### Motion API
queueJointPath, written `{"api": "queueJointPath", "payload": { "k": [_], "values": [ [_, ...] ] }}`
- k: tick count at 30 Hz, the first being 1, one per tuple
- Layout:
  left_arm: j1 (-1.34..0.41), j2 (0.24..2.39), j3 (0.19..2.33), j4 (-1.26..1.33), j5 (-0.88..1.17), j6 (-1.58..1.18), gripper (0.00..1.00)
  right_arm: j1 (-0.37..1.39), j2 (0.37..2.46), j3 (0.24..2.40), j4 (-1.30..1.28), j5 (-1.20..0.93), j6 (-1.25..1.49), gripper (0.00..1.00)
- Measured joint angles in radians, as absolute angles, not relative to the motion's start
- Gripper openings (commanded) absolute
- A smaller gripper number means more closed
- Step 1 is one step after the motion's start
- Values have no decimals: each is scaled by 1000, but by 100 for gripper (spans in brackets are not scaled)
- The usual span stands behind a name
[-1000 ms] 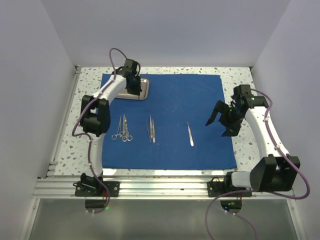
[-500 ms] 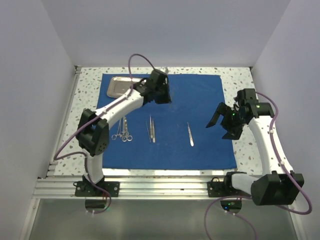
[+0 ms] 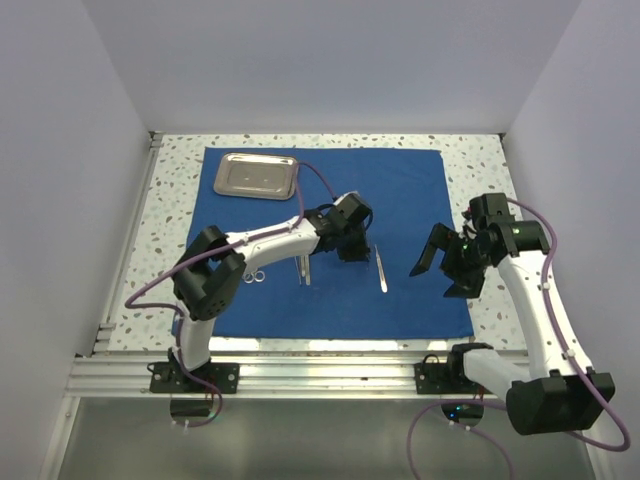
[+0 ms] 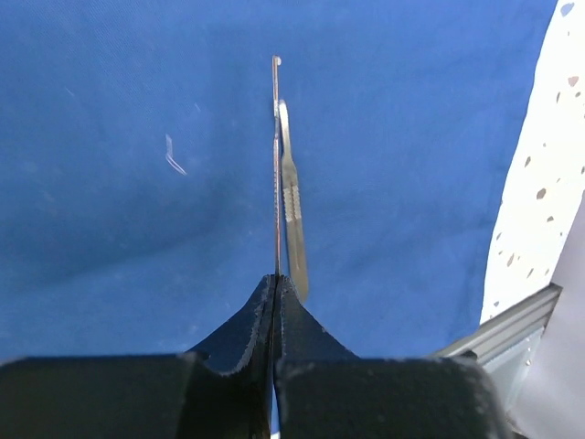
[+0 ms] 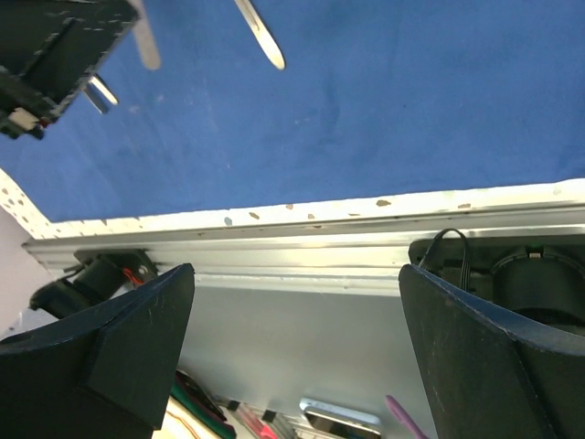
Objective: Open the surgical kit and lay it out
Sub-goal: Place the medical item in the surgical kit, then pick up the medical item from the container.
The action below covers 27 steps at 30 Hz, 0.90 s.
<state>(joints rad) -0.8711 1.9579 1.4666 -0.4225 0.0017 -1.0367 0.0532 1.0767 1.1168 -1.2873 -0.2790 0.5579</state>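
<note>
**Top view.** The cloth (image 3: 400,190) is being shown spread flat, with the tray (image 3: 256,175) at its far left corner and the tweezers (image 3: 303,268) near the middle. The lone tool (image 3: 380,270) is being found just to the right of the left claw (image 3: 355,248), between the two claws. Its long axis is running roughly near to far. The right claw (image 3: 437,278) is being held well off, by the cloth's right edge, so the left arm is being judged the nearer.

**Left wrist.** The left claw (image 4: 275,285) is being held with its jaws pressed together. The lone tool (image 4: 292,210) is being seen on the cloth (image 4: 137,229), straight ahead of the tips and in line with them. A thin rod (image 4: 275,137) is being seen alongside. Whether it is clamped or lying flat cannot be told. Any regrasp is being judged to need the jaws parted first.

**Right wrist.** The right claw (image 5: 294,283) is being held wide apart, its fingers (image 5: 119,347) empty. Only one end of the lone tool (image 5: 260,37) is being caught, well apart from them, with the rail (image 5: 274,256) beyond.
</note>
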Motion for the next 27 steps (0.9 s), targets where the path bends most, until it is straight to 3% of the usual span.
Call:
{"api": "queueJointPath", "payload": {
  "k": [3,4,6,7,10,17,22,27],
  "values": [
    [-892,1967,1465,-428,23,-1078,1,72,1077,1115,-1291,-279,557,98],
    [-896,1967,1465,-427,30,-1087,15,75,1077,1114,-1290,-279,557,98],
    [-903,1967,1466,-428,55,-1098,27,81,1077,1106,-1289,-279,557,98],
    [-904,1967,1468,-435,67,-1105,38,82,1077,1103,-1289,-279,557,99],
    [-899,1967,1495,-462,96,-1107,50,84,1079,1096,-1285,-279,558,98],
    [-784,1964,1597,-514,126,-1016,47,84,1107,1094,-1261,-278,564,98],
    [-553,1971,1682,-595,90,-825,44,77,1135,1106,-1248,-276,574,98],
    [-360,2072,1907,-663,-18,-588,42,66,1192,1157,-1224,-259,587,98]
  ]
}}
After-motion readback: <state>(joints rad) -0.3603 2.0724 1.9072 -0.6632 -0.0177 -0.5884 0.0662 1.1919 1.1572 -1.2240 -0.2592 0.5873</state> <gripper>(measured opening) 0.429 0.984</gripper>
